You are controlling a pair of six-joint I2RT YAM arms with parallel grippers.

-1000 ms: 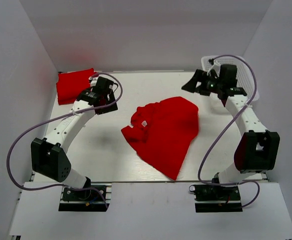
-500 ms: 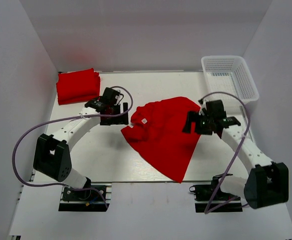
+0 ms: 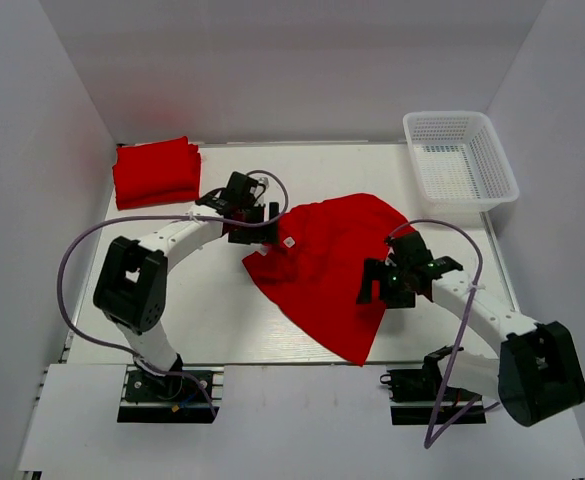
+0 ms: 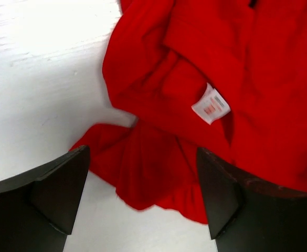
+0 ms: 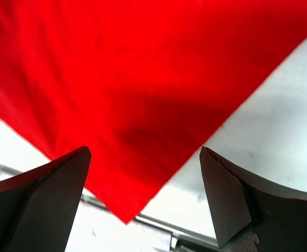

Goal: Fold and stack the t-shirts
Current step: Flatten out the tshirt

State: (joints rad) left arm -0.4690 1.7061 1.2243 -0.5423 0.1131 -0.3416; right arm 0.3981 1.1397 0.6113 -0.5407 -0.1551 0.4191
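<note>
A crumpled red t-shirt (image 3: 327, 262) lies spread in the middle of the table, its white neck label (image 4: 210, 106) facing up. A folded red t-shirt (image 3: 155, 172) lies at the back left corner. My left gripper (image 3: 260, 228) is open and empty, just above the shirt's left edge (image 4: 143, 173). My right gripper (image 3: 374, 290) is open and empty, above the shirt's lower right hem (image 5: 143, 131), near its bottom corner (image 5: 124, 218).
A white mesh basket (image 3: 459, 158) stands at the back right. The table's front edge (image 5: 158, 223) runs just beyond the shirt's bottom corner. White walls close in the left, back and right sides.
Both arms have swung in from the back corners to the shirt: the left to its left edge, the right down to its lower right hem. The shirt's right side and bottom corner have shifted slightly to the right.
</note>
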